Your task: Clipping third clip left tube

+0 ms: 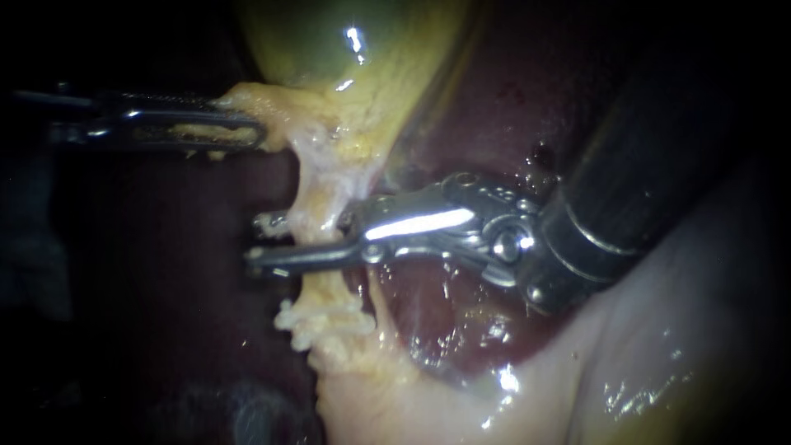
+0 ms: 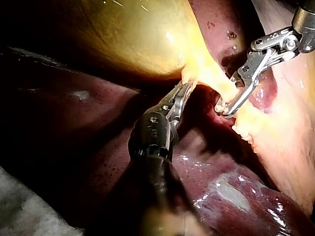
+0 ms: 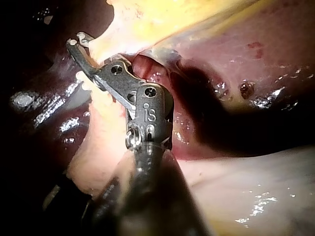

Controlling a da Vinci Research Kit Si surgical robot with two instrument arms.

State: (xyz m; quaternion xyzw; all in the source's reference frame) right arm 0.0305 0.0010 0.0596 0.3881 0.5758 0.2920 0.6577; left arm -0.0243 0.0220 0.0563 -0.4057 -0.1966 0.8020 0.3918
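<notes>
The dark red liver (image 1: 486, 115) fills the background, wet and shiny in places. Against it hangs the gallbladder (image 1: 371, 49), yellow-green and smooth, narrowing downward. A broad pale mass (image 1: 659, 346) lies low on the right in the endoscope view, glistening.

The right instrument (image 1: 264, 241) comes in from the upper right on a thick black shaft and reaches across the middle of the field. Its end effector straddles the tube (image 1: 317, 202), one jaw in front and one behind. The jaws stand only a little apart, and both press against the tube from opposite sides. The right wrist view shows the same hold, with the tube filling the narrow gap near the tips.

The left instrument (image 1: 251, 132) enters from the left, higher up. Its slim end effector is closed on the ragged yellow tissue (image 1: 280, 103) at the gallbladder's narrow end, and the strand there looks taut.

The tube runs down from that tissue, pale and stringy, through the right instrument's jaws. Whitish clips sit across it just beneath them, and it runs on down into the pale tissue below. The two instruments are near each other but apart.
</notes>
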